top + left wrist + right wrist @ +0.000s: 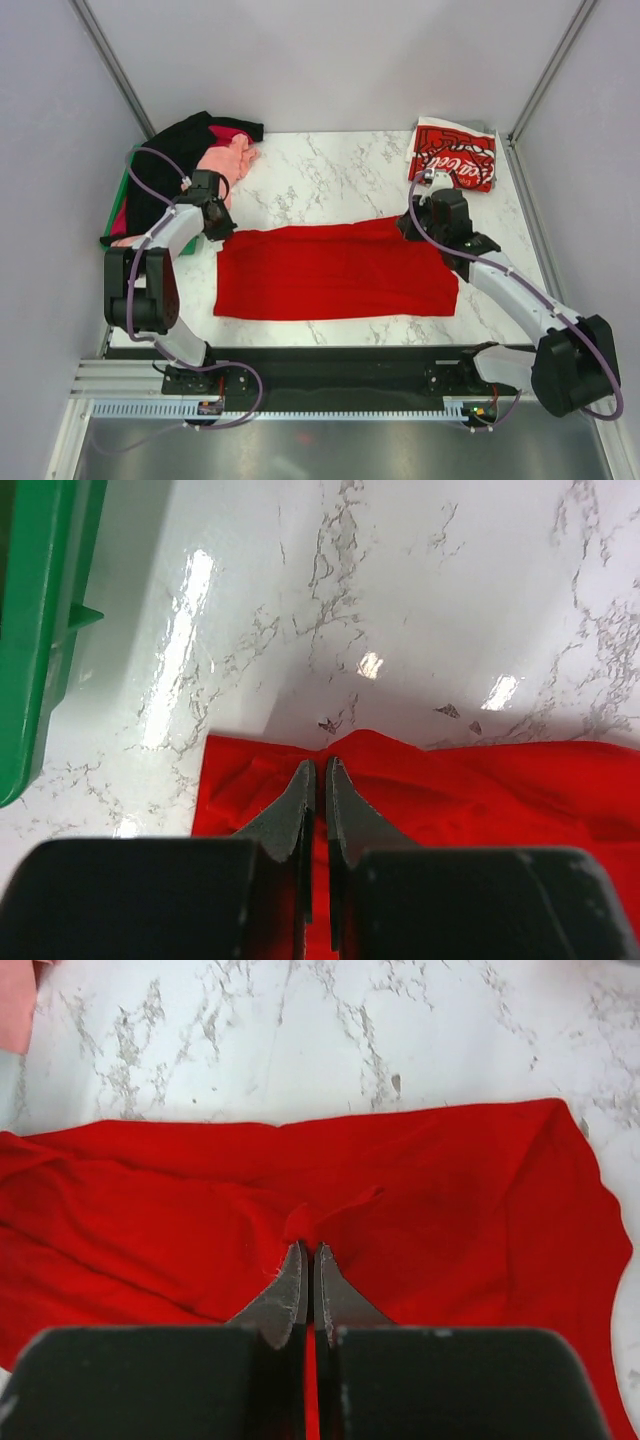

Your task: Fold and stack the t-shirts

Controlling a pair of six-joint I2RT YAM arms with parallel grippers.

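Note:
The large plain red t-shirt (pixel 330 272) lies as a wide flat band across the middle of the marble table (pixel 340 175). My left gripper (pixel 222 232) is at the shirt's far left corner, shut on its edge; in the left wrist view the red cloth (pixel 480 790) peaks up between the jaws of the gripper (pixel 321 763). At the far right corner my right gripper (pixel 408 225) is shut on a small pinched fold of the shirt (pixel 450 1210), which bunches just ahead of that gripper (pixel 309 1248). The folded Coca-Cola t-shirt (pixel 455 155) rests at the back right.
A heap of t-shirts, a black one (pixel 190 135) over a salmon-pink one (pixel 225 160), lies on the green tray (pixel 40 630) at the back left, close beside my left arm. Grey walls enclose the table on three sides.

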